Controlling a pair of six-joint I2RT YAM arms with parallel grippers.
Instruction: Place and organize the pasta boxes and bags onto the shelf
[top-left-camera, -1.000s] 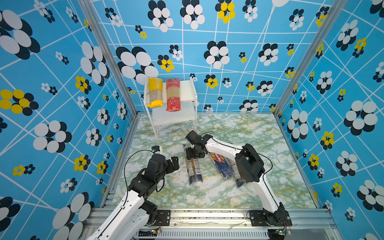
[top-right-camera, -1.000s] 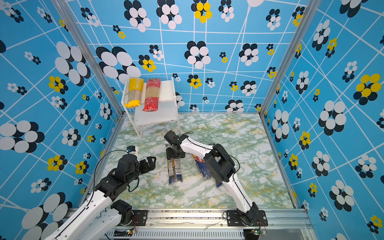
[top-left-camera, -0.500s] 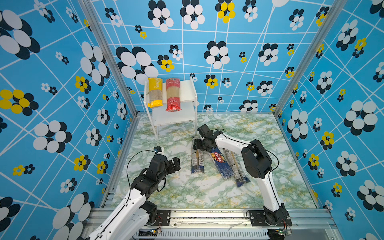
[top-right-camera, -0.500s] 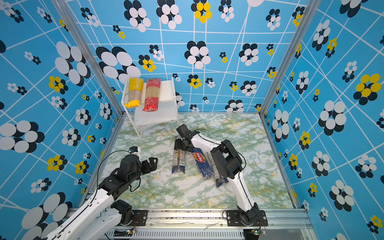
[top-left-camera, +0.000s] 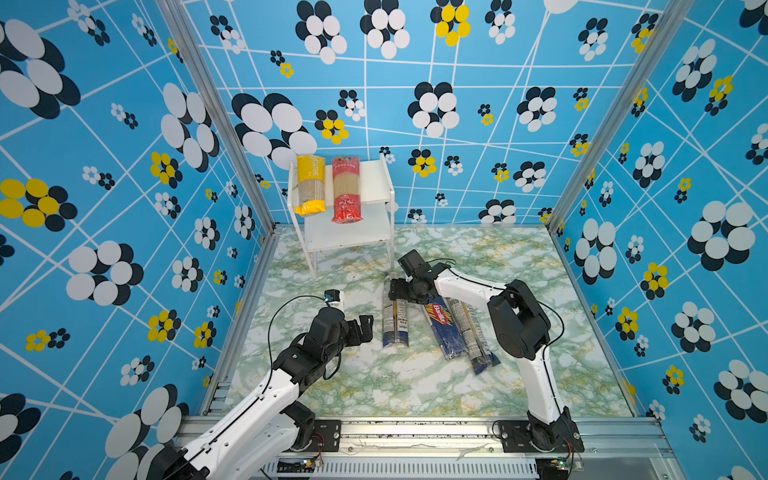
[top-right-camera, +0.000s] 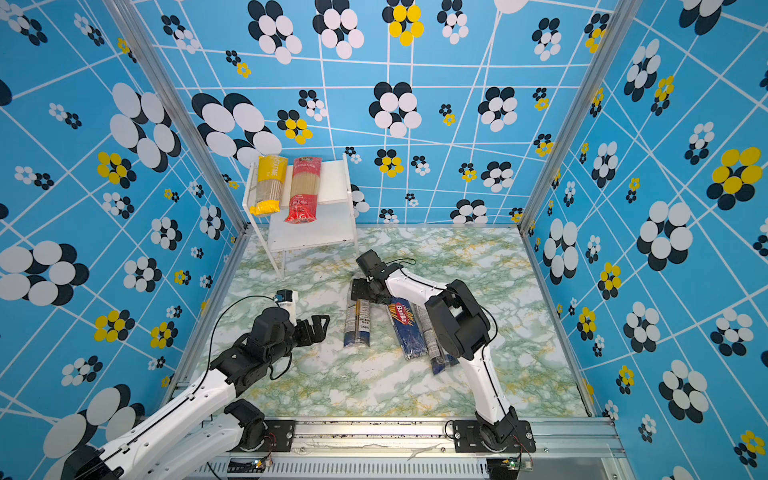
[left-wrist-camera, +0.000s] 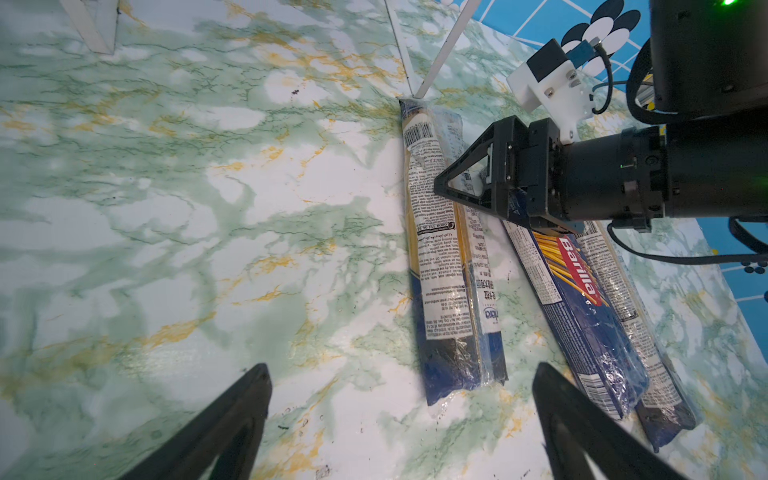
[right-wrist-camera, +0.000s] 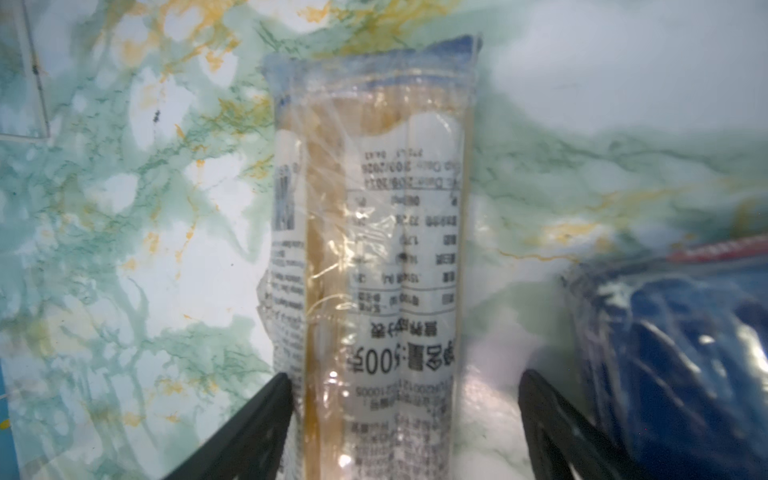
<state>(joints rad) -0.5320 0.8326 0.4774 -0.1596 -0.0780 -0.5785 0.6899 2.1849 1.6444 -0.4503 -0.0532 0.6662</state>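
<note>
**Two up, three down**

Both top views: yellow bag (top-left-camera: 310, 187) and red bag (top-left-camera: 346, 191) lie side by side atop the shelf (top-left-camera: 376, 183).

Left wrist: my left claw (left-wrist-camera: 401, 370) gapes wide, empty.

Right wrist: right claw (right-wrist-camera: 405, 375) spread astride the text-covered bag (right-wrist-camera: 374, 249), not gripping it, down on the surface (right-wrist-camera: 124, 208).

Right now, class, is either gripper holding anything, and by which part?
Nothing is held. The right gripper stands open astride the clear pasta bag, not clamping it; the left gripper is open and empty.
</note>
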